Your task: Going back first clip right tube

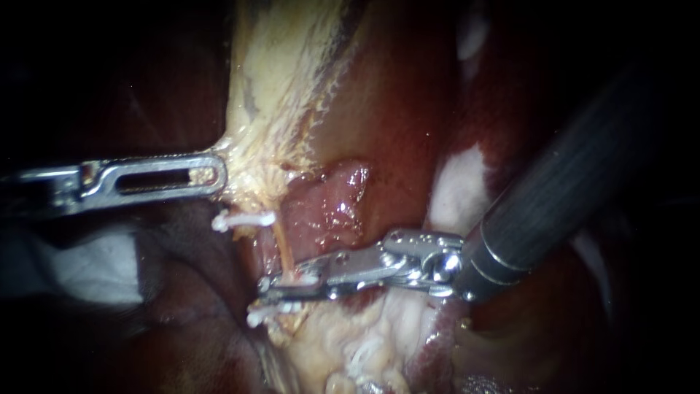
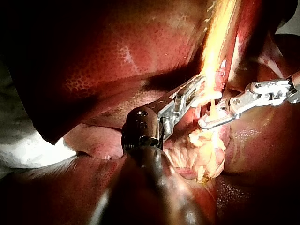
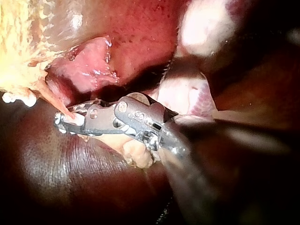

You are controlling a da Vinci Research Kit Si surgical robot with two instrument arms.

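- The right instrument's hand is narrow, with only a slim gap showing, and the thin tube runs down into it.
- A white clip lies just under the hand, and a second clip sits further up beside the tube.
- To retreat well, draw straight back along the shaft without snagging the tube or either clip.
- The left instrument grips the pale tissue, and its tension should stay steady.

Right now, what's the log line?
left instrument: shut on tissue | right instrument: at tube | clip: on tube

A clip sits on the tube in the right instrument's jaws.
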